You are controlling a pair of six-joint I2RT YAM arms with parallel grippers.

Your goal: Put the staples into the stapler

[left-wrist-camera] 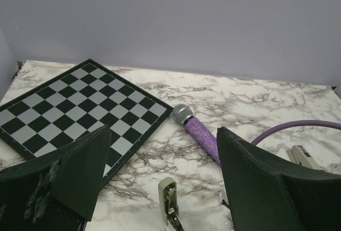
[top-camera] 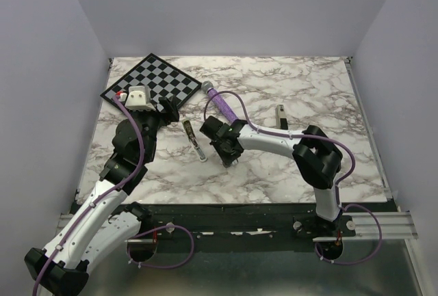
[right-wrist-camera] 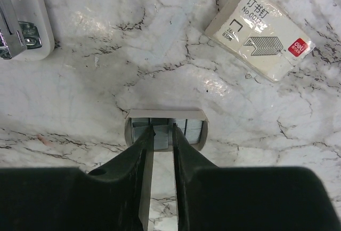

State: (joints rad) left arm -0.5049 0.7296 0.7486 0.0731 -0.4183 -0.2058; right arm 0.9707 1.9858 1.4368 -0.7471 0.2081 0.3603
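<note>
An open stapler [top-camera: 194, 140] lies on the marble table between the two arms; its cream end shows in the left wrist view [left-wrist-camera: 169, 201] and at the top left of the right wrist view [right-wrist-camera: 21, 23]. My right gripper [right-wrist-camera: 163, 134] points straight down into a small open cardboard tray [right-wrist-camera: 165, 115] of silver-grey staple strips. Its fingers are part open around one block of the staples [right-wrist-camera: 162, 135]. From above, the right gripper [top-camera: 227, 151] hides the tray. My left gripper [left-wrist-camera: 162, 135] hovers open and empty beyond the stapler's far end.
A cream staple box [right-wrist-camera: 259, 33] lies to the right of the tray. A purple microphone [top-camera: 220, 102] and a chessboard [top-camera: 154, 81] sit at the back left. A second stapler [top-camera: 280, 116] lies right of the microphone.
</note>
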